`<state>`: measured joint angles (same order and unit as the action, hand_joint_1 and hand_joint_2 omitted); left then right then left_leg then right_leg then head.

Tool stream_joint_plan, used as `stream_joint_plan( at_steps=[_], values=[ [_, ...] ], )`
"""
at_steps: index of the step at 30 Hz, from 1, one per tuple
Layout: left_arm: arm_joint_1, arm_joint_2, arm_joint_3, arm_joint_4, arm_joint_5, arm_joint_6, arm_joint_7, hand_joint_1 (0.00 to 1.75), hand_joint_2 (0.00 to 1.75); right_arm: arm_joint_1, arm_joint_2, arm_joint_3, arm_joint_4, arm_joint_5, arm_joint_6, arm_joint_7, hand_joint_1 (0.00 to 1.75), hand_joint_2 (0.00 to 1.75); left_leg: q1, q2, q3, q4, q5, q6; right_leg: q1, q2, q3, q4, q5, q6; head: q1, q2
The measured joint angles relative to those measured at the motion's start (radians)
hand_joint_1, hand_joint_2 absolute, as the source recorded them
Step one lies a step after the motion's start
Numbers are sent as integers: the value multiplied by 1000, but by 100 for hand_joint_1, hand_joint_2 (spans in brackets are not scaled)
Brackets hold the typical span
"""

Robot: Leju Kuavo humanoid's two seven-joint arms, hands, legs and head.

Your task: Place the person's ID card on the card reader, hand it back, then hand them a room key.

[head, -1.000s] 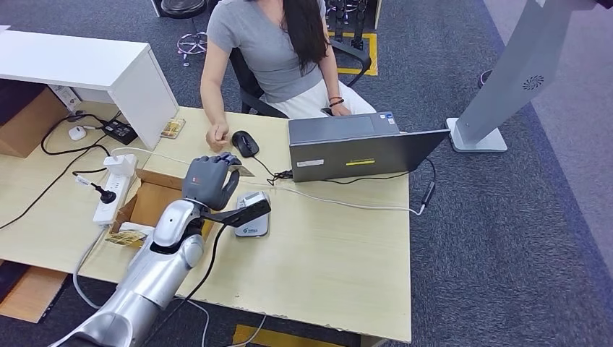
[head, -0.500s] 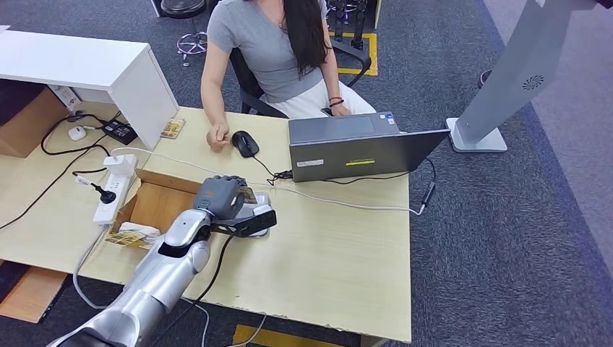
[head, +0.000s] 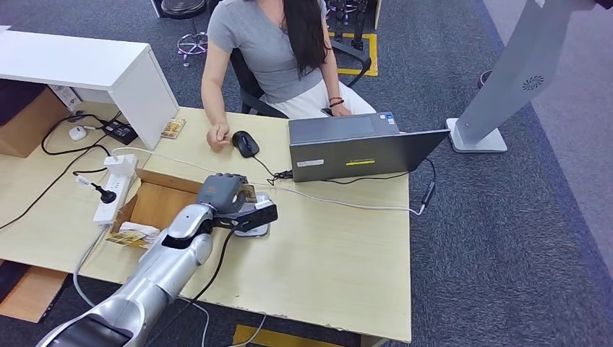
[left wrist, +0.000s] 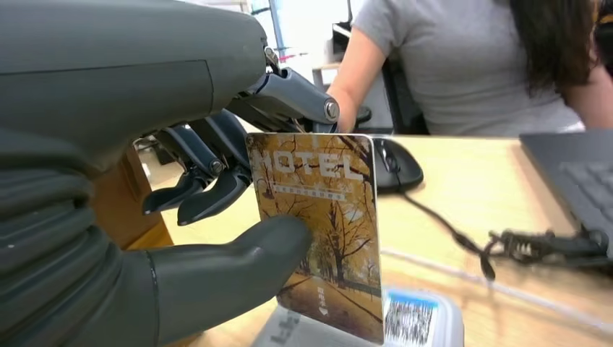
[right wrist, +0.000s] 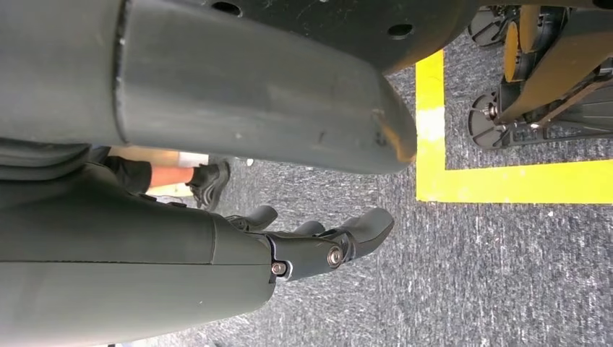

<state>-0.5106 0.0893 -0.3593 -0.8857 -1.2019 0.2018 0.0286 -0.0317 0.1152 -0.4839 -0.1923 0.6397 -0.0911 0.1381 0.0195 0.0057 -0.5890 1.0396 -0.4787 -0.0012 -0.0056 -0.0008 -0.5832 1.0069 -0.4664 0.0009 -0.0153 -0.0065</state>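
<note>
My left hand pinches a card between thumb and fingers, just above the white card reader on the desk. The left wrist view shows the card upright, printed with "HOTEL" over an autumn tree picture. Its lower edge is close over the reader; I cannot tell whether they touch. The thumb presses the card's face. The person sits across the desk, one hand resting beside a black mouse. My right hand hangs over the carpet, holding nothing.
An open laptop stands right of the reader, with cables running across the desk. An open cardboard box and a power strip lie left of my arm. A white cabinet stands at the back left.
My left hand came down from a raised position near the person's hand and now holds the card low over the reader. The person's hand has stayed by the mouse.
</note>
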Motion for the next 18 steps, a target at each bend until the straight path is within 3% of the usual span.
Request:
stream_joint_plan(
  at_steps=[7, 18],
  values=[
    [-32, 30, 0, -20, 12, 18, 2, 175, 175, 1, 0, -7, 0, 2, 4, -2, 0, 0, 0, 0, 0, 0, 0, 0, 0, 0, 0, 0, 0, 0, 0, 0],
    [-33, 36, 0, -24, 12, 18, 2, 175, 175, 2, 0, -8, 0, 2, 5, -2, 0, 0, 0, 0, 0, 0, 0, 0, 0, 0, 0, 0, 0, 0, 0, 0]
  ],
)
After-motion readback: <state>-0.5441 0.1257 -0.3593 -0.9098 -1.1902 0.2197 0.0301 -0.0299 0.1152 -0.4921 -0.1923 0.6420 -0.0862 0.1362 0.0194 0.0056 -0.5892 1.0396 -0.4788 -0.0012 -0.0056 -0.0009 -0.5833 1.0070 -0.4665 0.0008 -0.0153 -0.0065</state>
